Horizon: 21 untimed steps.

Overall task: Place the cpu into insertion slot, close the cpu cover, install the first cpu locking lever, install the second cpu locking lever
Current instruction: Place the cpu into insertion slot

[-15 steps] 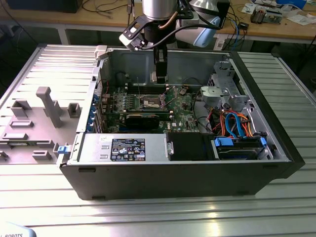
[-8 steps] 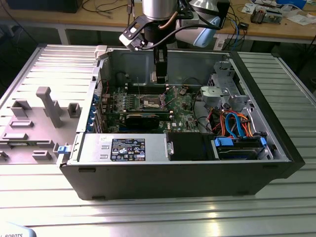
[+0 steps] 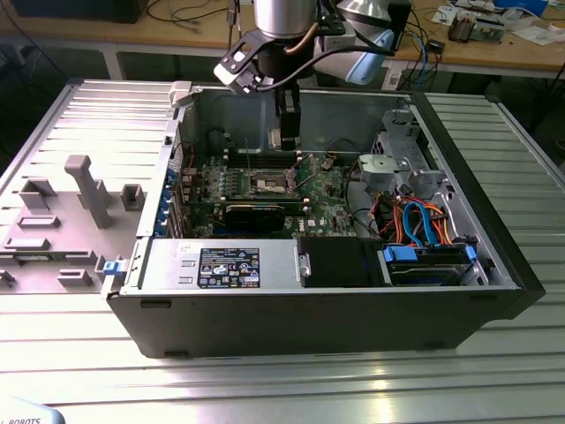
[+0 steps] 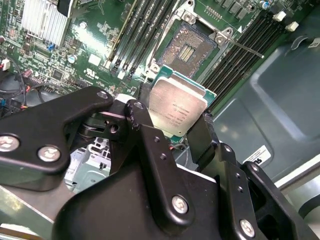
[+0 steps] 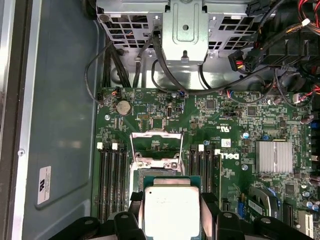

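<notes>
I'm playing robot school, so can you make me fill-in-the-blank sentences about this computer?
1. The gripper is shut on the ____.
2. The insertion slot has ____ in it.
3. The cpu cover is swung ____.
Missing words: cpu; nothing; open.

Single arm [image 3: 284, 16] reaching straight down from above, silver wrist section vertical, black gripper [image 3: 289, 128] pointing downward, its two dark fingers [image 4: 150, 140] closed against opposite edges of the cpu [image 4: 176, 107], chip held flat between them in both wrist views
</notes>
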Each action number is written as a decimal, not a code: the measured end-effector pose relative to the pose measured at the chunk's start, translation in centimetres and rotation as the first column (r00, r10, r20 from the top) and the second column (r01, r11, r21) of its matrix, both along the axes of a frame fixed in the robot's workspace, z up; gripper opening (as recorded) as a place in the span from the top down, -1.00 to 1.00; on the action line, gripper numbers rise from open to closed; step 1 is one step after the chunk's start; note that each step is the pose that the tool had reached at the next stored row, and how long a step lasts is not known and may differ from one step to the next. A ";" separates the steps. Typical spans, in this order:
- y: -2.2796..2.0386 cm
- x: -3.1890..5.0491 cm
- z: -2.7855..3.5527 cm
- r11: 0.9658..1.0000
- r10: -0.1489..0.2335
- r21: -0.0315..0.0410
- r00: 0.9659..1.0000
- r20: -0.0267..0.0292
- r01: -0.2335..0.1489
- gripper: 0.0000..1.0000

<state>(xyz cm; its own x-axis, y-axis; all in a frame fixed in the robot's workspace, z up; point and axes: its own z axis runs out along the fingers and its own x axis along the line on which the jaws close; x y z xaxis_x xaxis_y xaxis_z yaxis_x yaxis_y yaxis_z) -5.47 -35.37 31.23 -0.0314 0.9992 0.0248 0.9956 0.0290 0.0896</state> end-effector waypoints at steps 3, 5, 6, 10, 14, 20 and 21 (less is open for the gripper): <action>0.00 -0.02 -0.54 1.000 0.002 0.001 1.000 0.000 -0.002 -0.08; 0.00 -0.03 -0.98 1.000 0.003 0.001 1.000 0.000 -0.003 -0.08; 0.00 -0.03 -1.18 1.000 0.003 0.001 1.000 0.000 -0.003 -0.08; 0.00 -0.03 -2.29 1.000 -0.010 0.001 1.000 0.000 0.010 -0.08; 0.00 -0.04 -2.98 1.000 -0.016 0.001 1.000 0.000 0.016 -0.08; -0.01 -0.05 -3.67 1.000 -0.016 0.001 1.000 0.000 0.016 -0.08; -0.01 -0.05 -3.67 1.000 -0.016 0.001 1.000 0.000 0.016 -0.08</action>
